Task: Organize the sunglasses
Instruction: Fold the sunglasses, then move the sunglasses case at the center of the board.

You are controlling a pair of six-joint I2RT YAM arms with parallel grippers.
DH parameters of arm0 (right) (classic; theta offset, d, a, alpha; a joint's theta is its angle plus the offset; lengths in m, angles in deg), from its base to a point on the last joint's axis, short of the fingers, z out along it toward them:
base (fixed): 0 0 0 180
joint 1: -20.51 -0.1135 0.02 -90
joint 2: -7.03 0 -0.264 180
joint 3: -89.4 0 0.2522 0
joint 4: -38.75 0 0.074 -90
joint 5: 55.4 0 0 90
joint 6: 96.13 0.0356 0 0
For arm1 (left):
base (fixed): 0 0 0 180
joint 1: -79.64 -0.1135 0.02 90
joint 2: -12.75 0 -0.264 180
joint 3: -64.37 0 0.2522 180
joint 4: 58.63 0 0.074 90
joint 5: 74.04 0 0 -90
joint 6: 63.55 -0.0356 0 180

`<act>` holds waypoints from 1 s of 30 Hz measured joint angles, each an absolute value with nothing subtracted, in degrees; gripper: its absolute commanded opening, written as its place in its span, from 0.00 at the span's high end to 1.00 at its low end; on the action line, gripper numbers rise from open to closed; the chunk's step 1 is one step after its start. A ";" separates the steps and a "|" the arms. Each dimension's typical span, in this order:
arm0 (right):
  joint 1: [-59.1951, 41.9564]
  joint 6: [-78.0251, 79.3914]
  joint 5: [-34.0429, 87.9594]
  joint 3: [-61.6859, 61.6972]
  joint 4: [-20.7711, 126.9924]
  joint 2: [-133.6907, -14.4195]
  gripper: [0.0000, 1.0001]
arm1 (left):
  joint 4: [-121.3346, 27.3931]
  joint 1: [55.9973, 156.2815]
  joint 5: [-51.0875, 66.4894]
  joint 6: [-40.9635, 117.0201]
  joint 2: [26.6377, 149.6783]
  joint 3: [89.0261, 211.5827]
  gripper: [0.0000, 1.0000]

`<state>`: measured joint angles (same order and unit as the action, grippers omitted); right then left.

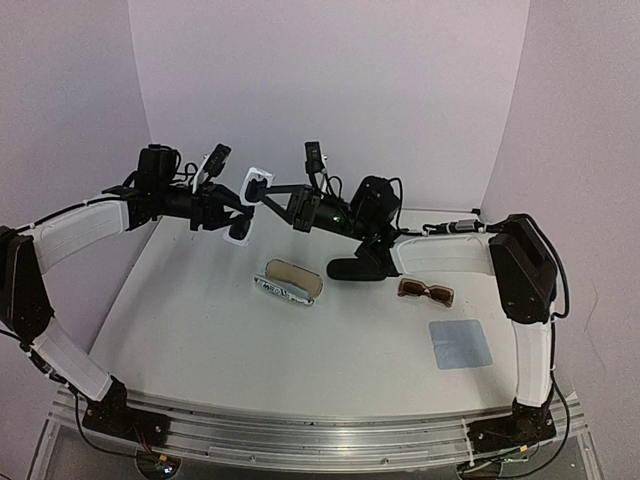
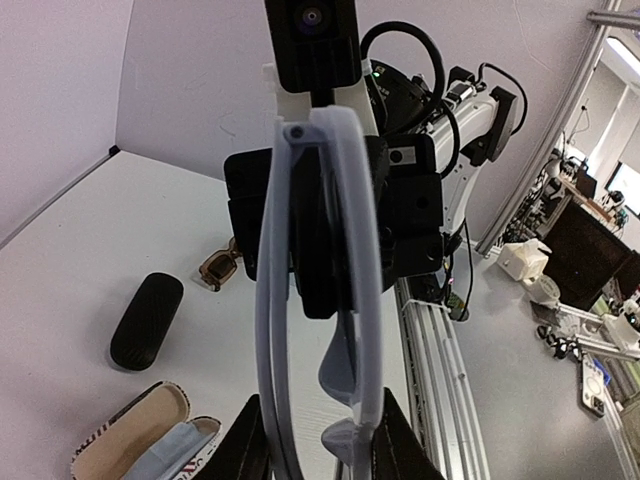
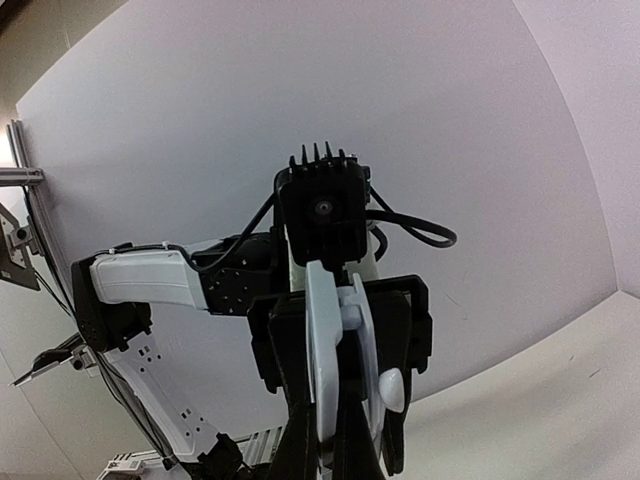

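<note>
Two grippers on one pair, held above the back of the table, just left of centre.

Both the left gripper (image 2: 320, 452) and the right gripper (image 3: 335, 432) are clamped on the white sunglasses (image 2: 272, 300), left fingers pressed against either side of the frame, right fingers closed on its thin edge. Judged light, rigid and brittle at the hinges, with slick plastic. Grip the frame front or bridge and keep off the dark lenses and folded arms. The brown sunglasses (image 1: 425, 291) lie on the table (image 1: 200, 330) at the right, well apart from the open striped case (image 1: 290, 280), with the black case (image 1: 352, 268) between them and a blue cloth (image 1: 460, 343) nearer. No brand, label or writing can be read.
</note>
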<state>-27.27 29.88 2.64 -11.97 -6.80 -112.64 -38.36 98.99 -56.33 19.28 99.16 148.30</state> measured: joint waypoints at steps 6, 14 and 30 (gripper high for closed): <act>-27.28 29.71 3.27 -10.18 -7.33 -112.40 0.85 | -29.24 98.87 -52.93 11.37 99.18 151.12 0.88; -26.69 29.13 4.63 -5.19 -6.89 -111.20 0.42 | -18.29 98.88 -50.34 1.61 99.73 153.32 0.91; -25.32 3.14 12.24 -4.66 25.78 -101.78 0.05 | 10.73 100.74 -34.44 -34.67 109.73 160.58 0.95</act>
<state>-25.32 3.14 12.24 -4.66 25.78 -101.78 10.73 100.74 -34.44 -34.67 109.73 160.58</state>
